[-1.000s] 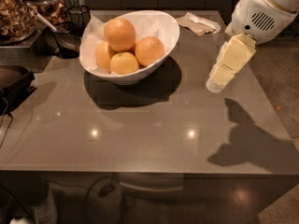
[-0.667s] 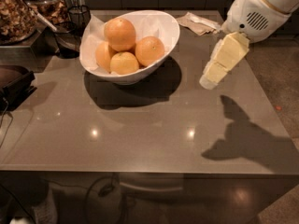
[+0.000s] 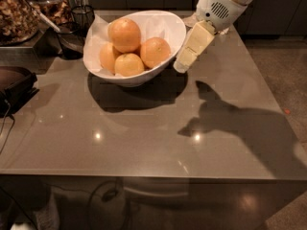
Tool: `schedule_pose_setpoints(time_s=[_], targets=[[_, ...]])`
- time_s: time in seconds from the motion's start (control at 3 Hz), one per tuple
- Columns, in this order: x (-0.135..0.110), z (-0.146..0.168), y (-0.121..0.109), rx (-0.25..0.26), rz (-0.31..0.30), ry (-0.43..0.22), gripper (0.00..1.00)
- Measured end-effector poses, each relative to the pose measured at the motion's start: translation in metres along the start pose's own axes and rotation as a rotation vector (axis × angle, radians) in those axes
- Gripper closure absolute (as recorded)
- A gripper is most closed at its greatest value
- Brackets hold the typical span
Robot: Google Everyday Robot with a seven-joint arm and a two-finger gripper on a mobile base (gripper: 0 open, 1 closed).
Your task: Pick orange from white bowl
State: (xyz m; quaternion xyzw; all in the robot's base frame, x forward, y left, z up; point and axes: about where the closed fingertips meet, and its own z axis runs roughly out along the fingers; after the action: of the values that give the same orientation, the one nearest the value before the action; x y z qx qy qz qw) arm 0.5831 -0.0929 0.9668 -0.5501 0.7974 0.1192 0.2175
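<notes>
The white bowl [image 3: 169, 32], lined with white paper, stands at the back left of the grey table. It holds several round fruits. The orange [image 3: 125, 34] is the largest and lies on top of the pile; paler fruits lie in front of it [image 3: 128, 64] and to its left [image 3: 107, 56], and another orange fruit lies to its right [image 3: 155, 51]. My gripper [image 3: 182, 65], cream-coloured on a white arm, hangs just outside the bowl's right rim, pointing down and to the left, above the table. It holds nothing that I can see.
A glass jar of dried pieces [image 3: 14, 13] and a dark wire cup [image 3: 84, 16] stand at the back left. A dark object [image 3: 17, 87] lies at the left edge. Crumpled paper [image 3: 190, 20] lies behind the arm. The table's front edge [image 3: 153, 176] is close.
My gripper has moved left, from over the table's right half to right beside the bowl's right rim. The bowl and fruits have not moved.
</notes>
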Motion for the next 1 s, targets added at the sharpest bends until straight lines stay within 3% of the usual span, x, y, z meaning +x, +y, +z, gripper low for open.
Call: schedule_pose_setpoints(time_s=[0.33, 0.67, 1.0], targets=[[-0.005, 0.002, -0.002, 0.003, -0.005, -0.009, 0.00], [-0.011, 0.003, -0.005, 0.007, 0.006, -0.071, 0.00], [-0.040, 0.009, -0.023, 0.036, -0.014, -0.128, 0.00]])
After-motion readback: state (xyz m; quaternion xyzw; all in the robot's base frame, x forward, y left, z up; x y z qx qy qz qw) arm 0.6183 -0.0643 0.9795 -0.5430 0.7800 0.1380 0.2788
